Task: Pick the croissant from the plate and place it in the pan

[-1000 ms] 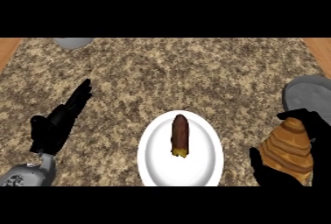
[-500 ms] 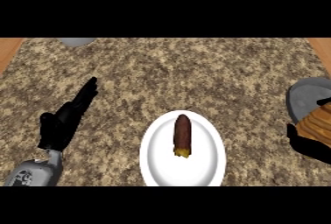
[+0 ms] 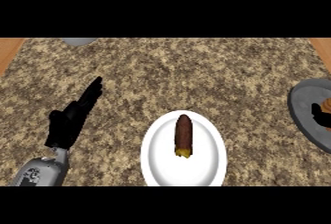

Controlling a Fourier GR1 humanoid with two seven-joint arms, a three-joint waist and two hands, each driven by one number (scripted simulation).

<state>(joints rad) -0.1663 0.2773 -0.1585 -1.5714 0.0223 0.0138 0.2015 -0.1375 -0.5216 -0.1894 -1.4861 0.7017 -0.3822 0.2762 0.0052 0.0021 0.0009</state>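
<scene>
- The croissant (image 3: 326, 105) shows only as a sliver of golden-brown at the view's right edge, over the grey pan (image 3: 302, 114); the rest of it is cut off by the frame.
- The right hand (image 3: 318, 114) shows only as a small black patch beside that sliver. Whether its fingers are curled round the croissant or have let go, I cannot tell.
- I judge the step in hand to be the placing: the croissant is off the plate and at the pan.
- The next move, as I judge it, calls for setting the croissant inside the pan's rim and releasing it, then drawing the hand clear.
- The white plate (image 3: 208, 172) sits low at centre on the speckled counter (image 3: 194, 70), holding a dark brown, stick-like item (image 3: 184, 135) with a yellow tip.
- The left hand (image 3: 72, 120) rests at the view's left, fingers straight and holding nothing.
- No brand, label or readable writing shows on anything.
</scene>
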